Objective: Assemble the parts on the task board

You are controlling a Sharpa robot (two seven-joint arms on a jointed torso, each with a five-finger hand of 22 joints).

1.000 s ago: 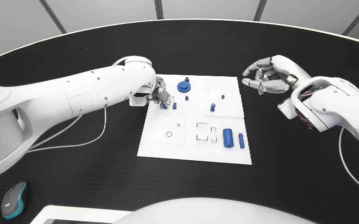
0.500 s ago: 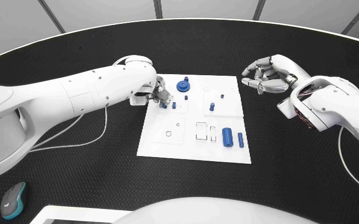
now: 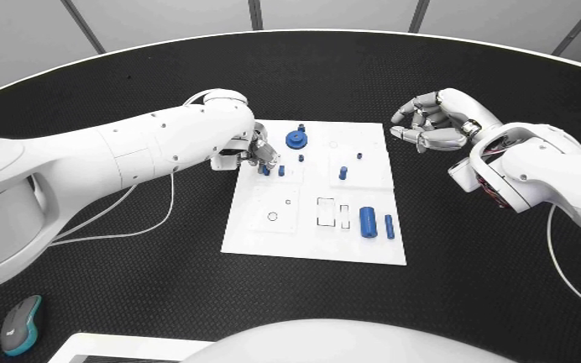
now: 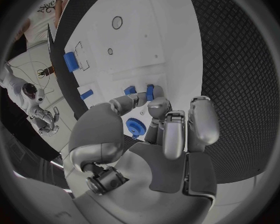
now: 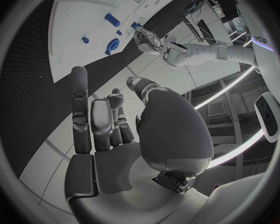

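Comparing with 1 s ago, very little has moved. Left hand (image 3: 258, 154) stays at the left part of the task board (image 3: 317, 245), fingertips (image 4: 149, 92) closed round a small blue peg (image 3: 265, 170) that stands right under them; in the left wrist view 2 short blue pegs show at the fingertips, and I cannot tell whether the hand pinches 1 or both. The blue gear (image 3: 295, 139) sits just beyond the left hand, untouched. Right hand (image 3: 433, 124) hovers off the board's far-right corner, fingers loosely curled, holding nothing, same as before.

Change since earlier: a slight settling of the left fingers toward the board, no more. Judgement: peg is being seated or adjusted, step not finished. Well away from both hands, near the board's front edge, the blue cylinder (image 3: 367, 218) and slim blue pin (image 3: 389, 227) lie loose, still to be placed.
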